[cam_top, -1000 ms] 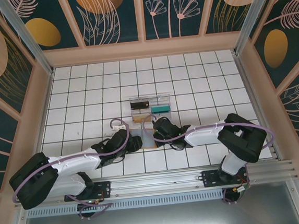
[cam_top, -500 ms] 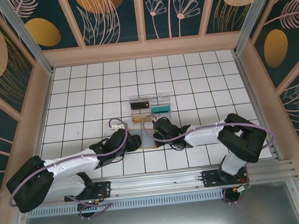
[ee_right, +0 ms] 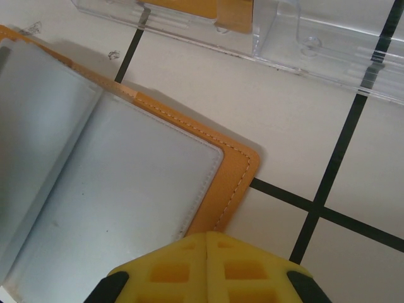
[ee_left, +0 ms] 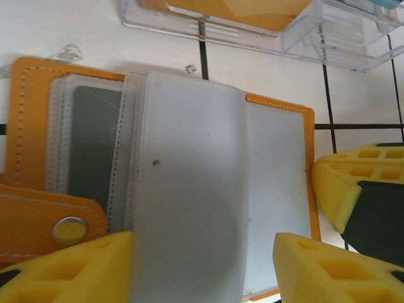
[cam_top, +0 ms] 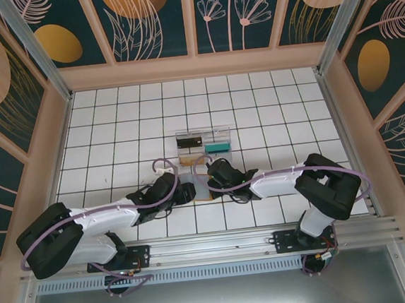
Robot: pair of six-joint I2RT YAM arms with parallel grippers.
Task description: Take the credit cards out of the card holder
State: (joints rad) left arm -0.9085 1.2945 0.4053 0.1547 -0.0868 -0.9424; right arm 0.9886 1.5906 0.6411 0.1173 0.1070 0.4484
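black-and-white arms (cam_top: 102, 218), yellow fingers (ee_left: 69, 271)

Overhead camera looks down on the whole surface (cam_top: 255, 104); both wrist cameras, close above, share the card holder (ee_left: 189, 189).

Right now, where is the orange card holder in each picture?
Top external: the card holder lies open in the middle of the table, just below the clear tray in the picture.
Left wrist: the card holder spans the middle, with the clear tray along the top edge.
Right wrist: the card holder covers the left side, with the clear tray across the top.
Shared landmark: the clear tray.
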